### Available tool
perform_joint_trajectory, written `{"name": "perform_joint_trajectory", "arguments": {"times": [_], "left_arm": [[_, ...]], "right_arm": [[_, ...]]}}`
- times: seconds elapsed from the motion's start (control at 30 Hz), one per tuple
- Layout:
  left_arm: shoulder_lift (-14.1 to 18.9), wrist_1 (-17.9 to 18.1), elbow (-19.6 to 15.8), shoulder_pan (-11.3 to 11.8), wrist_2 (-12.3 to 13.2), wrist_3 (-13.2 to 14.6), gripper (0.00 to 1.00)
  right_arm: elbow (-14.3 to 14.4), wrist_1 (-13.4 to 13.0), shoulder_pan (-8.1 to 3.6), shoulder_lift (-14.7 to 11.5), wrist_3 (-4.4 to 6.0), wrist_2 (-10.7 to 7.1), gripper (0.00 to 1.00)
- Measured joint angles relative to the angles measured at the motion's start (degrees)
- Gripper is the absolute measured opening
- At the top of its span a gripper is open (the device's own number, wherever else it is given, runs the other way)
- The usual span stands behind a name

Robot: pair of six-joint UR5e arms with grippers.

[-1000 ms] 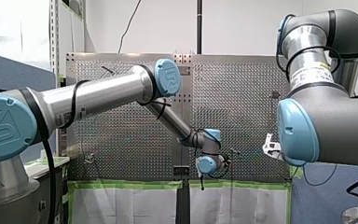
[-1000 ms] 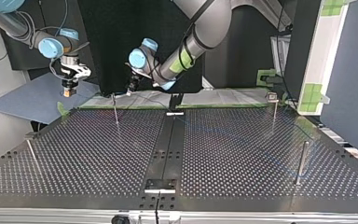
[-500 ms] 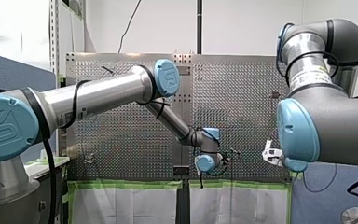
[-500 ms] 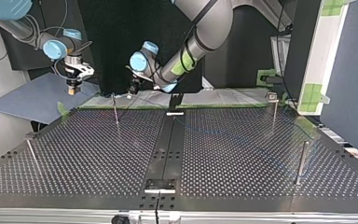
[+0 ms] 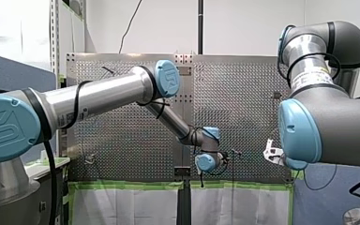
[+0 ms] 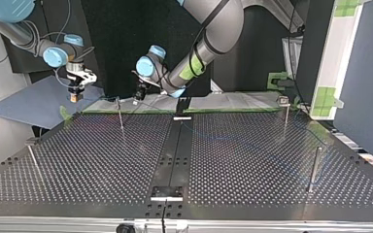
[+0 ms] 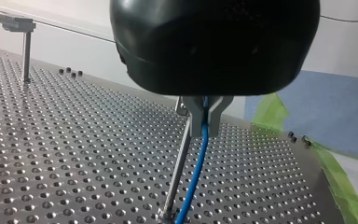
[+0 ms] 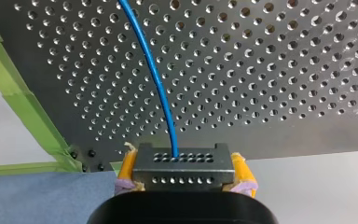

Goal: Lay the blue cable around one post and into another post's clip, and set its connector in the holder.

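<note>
Two holds | my left gripper (image 7: 204,125): metal fingers (image 7: 196,117) pinch thin blue cable (image 7: 193,179), slim steel post (image 7: 177,172) just beside | my right gripper (image 8: 182,163): yellow pads (image 8: 127,167) clamp dark perforated connector (image 8: 182,173).

In the left wrist view the blue cable (image 7: 198,172) is cut off by the picture's edge, beside the foot of a post (image 7: 179,158). In the right wrist view the connector (image 8: 182,161) is partly hidden by the right gripper (image 8: 183,170). In the front view that gripper is mostly hidden behind the right arm (image 5: 328,126), and the cable is too thin to be seen.
</note>
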Motion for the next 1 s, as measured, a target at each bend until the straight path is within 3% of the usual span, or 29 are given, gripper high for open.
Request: {"name": "perform_joint_trajectory", "arguments": {"times": [0.17,0.47,0.8,0.9,0.97,1.0], "left_arm": [[0.0,-0.2,0.0,0.2,0.1,0.1,0.00],[0.0,-0.4,0.0,0.2,0.3,0.1,0.00],[0.0,-0.4,-0.1,0.3,0.1,0.3,0.00],[0.0,-0.4,-0.1,0.3,0.1,0.3,0.07],[0.0,-0.4,-0.1,0.3,0.0,0.3,0.19],[0.0,-0.4,-0.1,0.3,-0.2,0.2,0.19]], "right_arm": [[-1.0,0.6,-0.40,0.0,0.37,-0.03,0.00],[-1.6,-0.6,-1.07,0.0,2.05,-0.05,0.00],[-1.6,-1.1,-0.99,0.0,1.96,-0.81,0.00],[-1.6,-1.1,-0.78,0.0,1.86,-1.25,0.00],[-1.6,-1.2,-0.61,0.0,1.84,-1.62,0.00],[-1.6,-1.2,-0.57,0.0,1.84,-1.78,0.00]]}}
